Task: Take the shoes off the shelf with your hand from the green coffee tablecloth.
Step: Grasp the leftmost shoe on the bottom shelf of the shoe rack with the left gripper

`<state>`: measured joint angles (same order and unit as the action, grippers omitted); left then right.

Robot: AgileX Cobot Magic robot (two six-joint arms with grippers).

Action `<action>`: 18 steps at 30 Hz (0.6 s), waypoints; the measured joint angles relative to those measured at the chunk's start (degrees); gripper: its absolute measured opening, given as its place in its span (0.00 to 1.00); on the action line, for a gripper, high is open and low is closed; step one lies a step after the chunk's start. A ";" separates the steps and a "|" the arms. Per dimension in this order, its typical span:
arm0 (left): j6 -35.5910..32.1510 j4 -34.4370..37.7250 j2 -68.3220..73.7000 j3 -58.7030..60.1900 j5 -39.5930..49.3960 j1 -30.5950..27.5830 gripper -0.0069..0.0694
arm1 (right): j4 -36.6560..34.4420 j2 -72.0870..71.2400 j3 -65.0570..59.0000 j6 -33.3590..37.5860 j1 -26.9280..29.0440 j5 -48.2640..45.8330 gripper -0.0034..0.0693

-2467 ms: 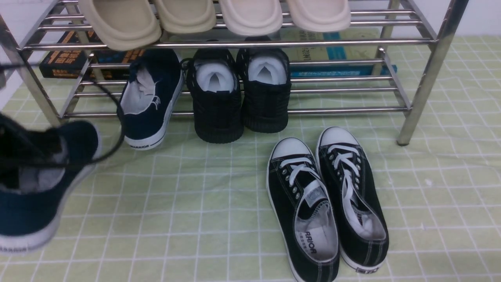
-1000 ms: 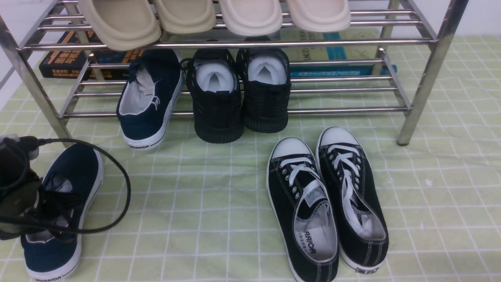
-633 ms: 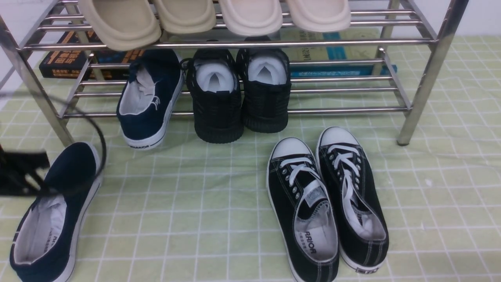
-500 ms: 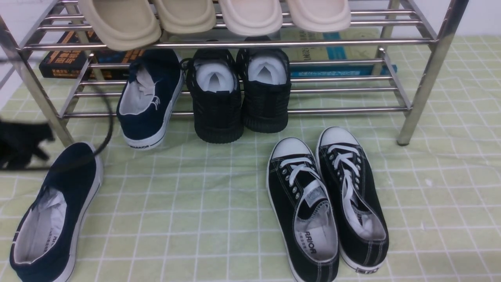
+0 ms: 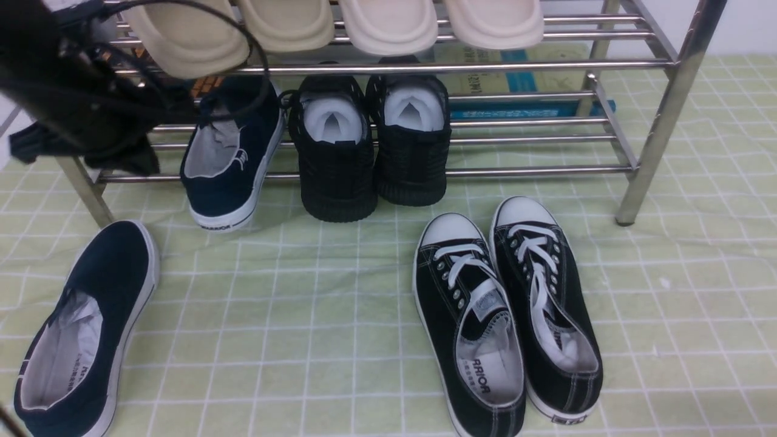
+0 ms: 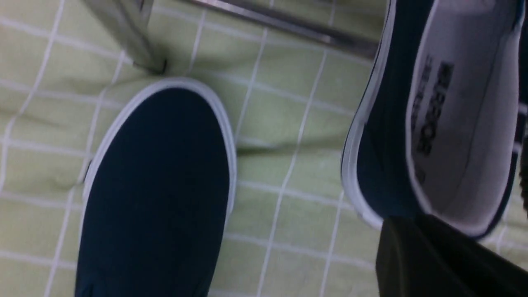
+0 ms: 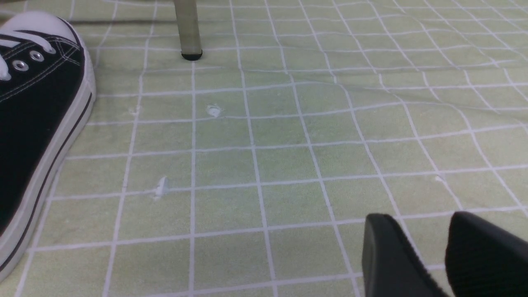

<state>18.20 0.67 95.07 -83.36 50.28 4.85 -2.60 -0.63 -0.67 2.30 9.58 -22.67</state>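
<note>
Green grid tablecloth (image 5: 340,315), navy shoe (image 5: 227,158) heel reading WARRIOR, on chrome shelf (image 5: 534,172)

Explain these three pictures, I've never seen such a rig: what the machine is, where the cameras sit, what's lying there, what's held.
It is a two-armed robot; each arm ends in a pincer. The wide picture looks forward from between the arms; the other two come from wrist cameras. On a green checked cloth stands a chrome shoe rack: beige slippers on top, a black knit pair and one navy slip-on below. The other navy slip-on and a laced black pair lie on the cloth. The left pincer hovers by the rack, too blurred to judge; the right pincer is open. Neither holds a shoe.
</note>
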 joint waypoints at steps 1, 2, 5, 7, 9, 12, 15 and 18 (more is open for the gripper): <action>0.00 0.12 1.28 -1.06 -0.34 0.00 0.24 | 0.00 0.00 0.00 0.00 0.00 0.00 0.37; 0.00 0.19 2.26 -1.87 -0.92 0.00 0.28 | 0.00 0.00 0.00 0.00 0.00 0.00 0.37; -0.31 0.19 4.38 -2.70 -3.20 0.00 0.41 | 0.00 0.00 0.00 0.00 0.00 0.00 0.37; -0.96 0.19 5.86 -2.75 -4.96 0.00 0.51 | 0.00 0.00 0.00 0.00 0.00 0.00 0.37; -1.38 0.19 7.13 -2.75 -6.26 0.00 0.58 | 0.00 0.00 0.00 0.00 0.00 0.00 0.37; -1.51 0.19 8.82 -2.75 -8.04 0.00 0.62 | 0.00 0.00 0.00 0.00 0.00 0.00 0.37; -1.58 0.19 9.95 -2.75 -9.34 0.00 0.62 | 0.00 0.00 0.00 0.00 0.00 0.00 0.37; -1.60 0.25 11.49 -2.75 -10.63 0.00 0.57 | 0.00 0.00 0.00 0.00 0.00 0.00 0.37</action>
<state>16.60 0.92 106.57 -86.11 39.65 4.85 -2.60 -0.63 -0.67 2.30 9.58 -22.67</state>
